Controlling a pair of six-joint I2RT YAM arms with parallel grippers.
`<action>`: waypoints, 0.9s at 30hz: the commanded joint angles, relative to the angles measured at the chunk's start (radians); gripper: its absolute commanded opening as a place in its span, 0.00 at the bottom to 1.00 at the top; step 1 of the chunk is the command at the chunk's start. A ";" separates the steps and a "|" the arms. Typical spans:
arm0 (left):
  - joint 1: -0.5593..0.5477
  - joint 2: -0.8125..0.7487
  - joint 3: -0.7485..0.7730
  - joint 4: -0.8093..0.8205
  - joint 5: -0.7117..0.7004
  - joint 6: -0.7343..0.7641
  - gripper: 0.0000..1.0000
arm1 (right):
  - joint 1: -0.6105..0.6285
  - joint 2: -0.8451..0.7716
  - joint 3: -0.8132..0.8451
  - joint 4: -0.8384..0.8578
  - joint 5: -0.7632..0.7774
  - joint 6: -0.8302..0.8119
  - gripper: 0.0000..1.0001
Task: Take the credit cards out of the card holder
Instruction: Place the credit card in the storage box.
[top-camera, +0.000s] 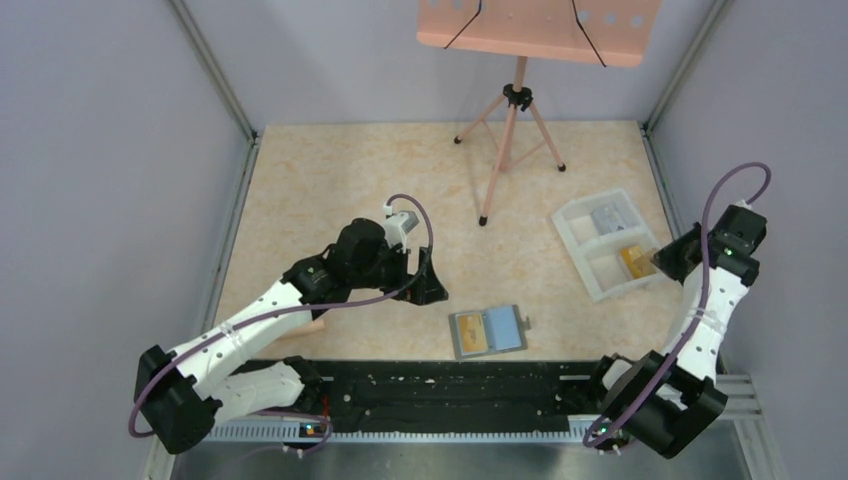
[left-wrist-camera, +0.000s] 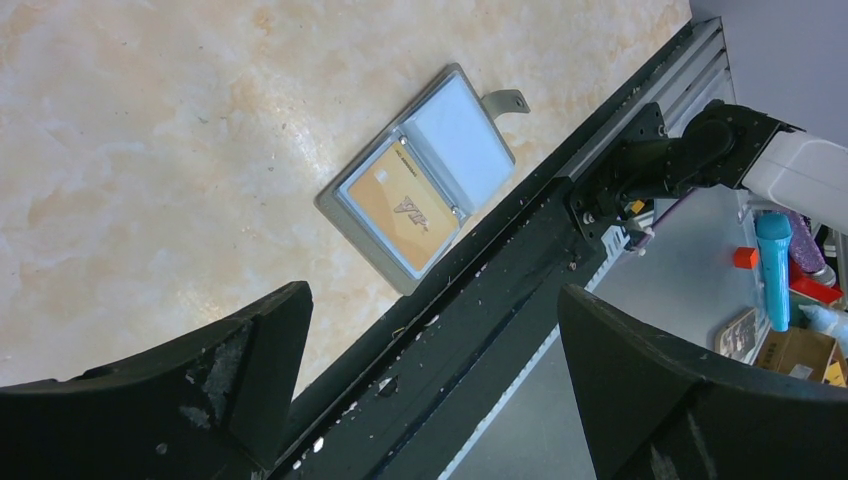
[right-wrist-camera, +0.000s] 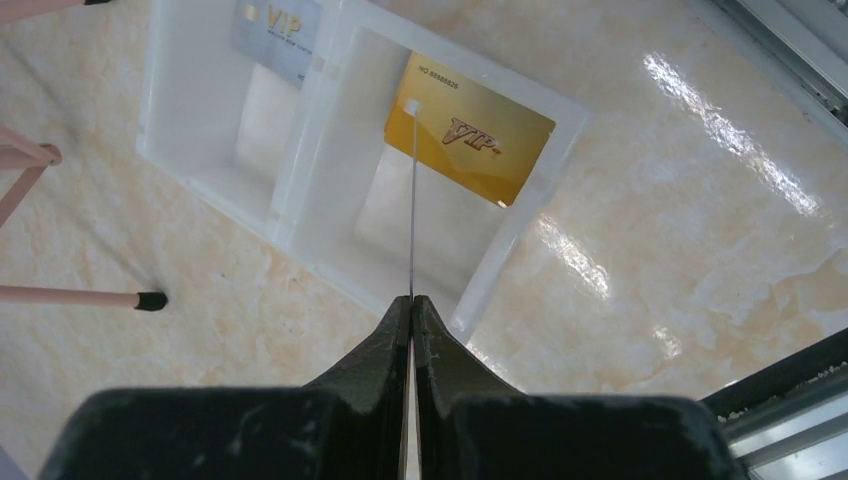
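On our bench (top-camera: 350, 180) the card holder (top-camera: 488, 331) lies open by the near edge.
The white tray (top-camera: 575, 225) at the right edge carries a grey card (top-camera: 612, 219) and a yellow card (top-camera: 636, 260). Our left end effector (left-wrist-camera: 430, 330) gapes wide beside the holder, which contains an orange card (left-wrist-camera: 405, 208). Our right end effector (right-wrist-camera: 412, 300), above the tray, pinches a thin card (right-wrist-camera: 411, 200) edge-on.

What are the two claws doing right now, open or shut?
Left gripper: open, holding nothing.
Right gripper: closed on what looks like a thin card, seen edge-on.
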 joint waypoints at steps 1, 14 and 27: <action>0.002 -0.030 -0.018 0.041 0.008 0.017 0.98 | -0.049 0.042 -0.014 0.083 -0.121 -0.064 0.00; 0.002 -0.021 -0.001 0.022 -0.035 0.027 0.98 | -0.083 0.129 -0.070 0.229 -0.262 -0.049 0.00; 0.002 -0.034 -0.005 0.006 -0.068 0.034 0.98 | -0.083 0.088 -0.201 0.361 -0.230 -0.006 0.00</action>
